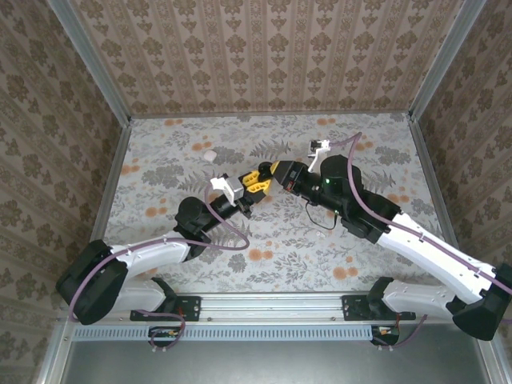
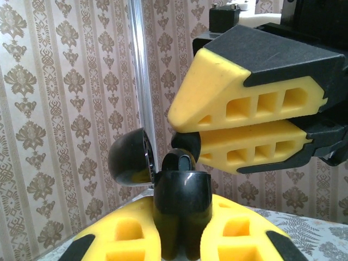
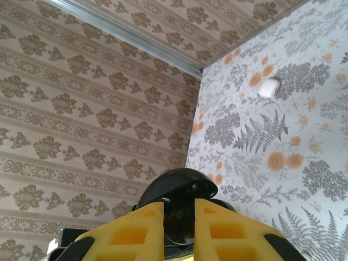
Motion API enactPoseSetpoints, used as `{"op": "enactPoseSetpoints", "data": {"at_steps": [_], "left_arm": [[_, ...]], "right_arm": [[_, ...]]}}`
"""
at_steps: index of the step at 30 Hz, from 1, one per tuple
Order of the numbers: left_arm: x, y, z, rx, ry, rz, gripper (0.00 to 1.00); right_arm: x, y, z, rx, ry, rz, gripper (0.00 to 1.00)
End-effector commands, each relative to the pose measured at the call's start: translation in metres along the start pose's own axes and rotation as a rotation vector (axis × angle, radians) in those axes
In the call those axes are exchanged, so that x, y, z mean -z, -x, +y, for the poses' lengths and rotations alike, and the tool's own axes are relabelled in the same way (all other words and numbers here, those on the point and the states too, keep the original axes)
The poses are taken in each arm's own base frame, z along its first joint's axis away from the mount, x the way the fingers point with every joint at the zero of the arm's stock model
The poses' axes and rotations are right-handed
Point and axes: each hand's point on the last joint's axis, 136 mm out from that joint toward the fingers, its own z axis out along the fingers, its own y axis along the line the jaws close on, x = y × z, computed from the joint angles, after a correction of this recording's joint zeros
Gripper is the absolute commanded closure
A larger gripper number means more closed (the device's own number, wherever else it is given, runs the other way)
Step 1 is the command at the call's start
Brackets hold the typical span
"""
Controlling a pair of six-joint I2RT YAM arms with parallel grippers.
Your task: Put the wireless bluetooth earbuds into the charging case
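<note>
Clamping black charging case (image 2: 182,201) upright in left gripper (image 2: 182,231), lid hinged open, right gripper (image 2: 186,133) pinching earbud (image 2: 186,145) just above it, white pebble (image 1: 210,156) apart on table (image 1: 144,188).

the left gripper (image 2: 182,209) is cut off by the bottom edge of its wrist view; the lower half of the black charging case (image 2: 182,190) is hidden between its yellow fingers (image 2: 122,234); the right gripper (image 2: 184,133) runs out past the right edge there; the earbud (image 2: 186,144) pinched at its tips is mostly covered by them, so its shape cannot be told; a second earbud (image 2: 178,160) shows just its top above the case's rim; in the right wrist view a small white thing (image 3: 269,87) on the table (image 3: 304,179) is blurred; from above, what sits between the two grippers is too small to make out
</note>
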Motion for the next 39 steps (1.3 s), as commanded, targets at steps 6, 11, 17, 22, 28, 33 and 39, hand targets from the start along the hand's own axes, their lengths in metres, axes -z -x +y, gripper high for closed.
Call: {"op": "enactPoseSetpoints", "data": {"at_steps": [6, 11, 17, 22, 28, 33, 39], "left_arm": [[0.000, 0.022, -0.017, -0.055, -0.115, -0.078, 1.00], [0.001, 0.021, -0.020, -0.071, -0.146, -0.074, 1.00], [0.003, 0.021, -0.022, -0.073, -0.161, -0.075, 1.00], [0.004, 0.019, -0.023, -0.079, -0.166, -0.072, 1.00], [0.005, 0.018, -0.026, -0.097, -0.180, -0.070, 1.00], [0.006, 0.019, -0.027, -0.106, -0.190, -0.073, 1.00], [0.006, 0.019, -0.029, -0.116, -0.197, -0.073, 1.00]], "right_arm": [[-0.002, -0.021, -0.006, -0.068, -0.007, 0.160, 0.84], [0.006, -0.026, -0.011, -0.084, -0.031, 0.195, 0.85], [0.014, -0.024, -0.016, -0.126, -0.031, 0.176, 0.85], [0.016, -0.024, -0.015, -0.167, -0.011, 0.188, 0.85], [0.015, -0.026, -0.015, -0.212, 0.008, 0.205, 0.86], [0.017, -0.025, -0.017, -0.234, 0.010, 0.201, 0.86], [0.022, -0.023, -0.019, -0.244, 0.006, 0.188, 0.86]]}}
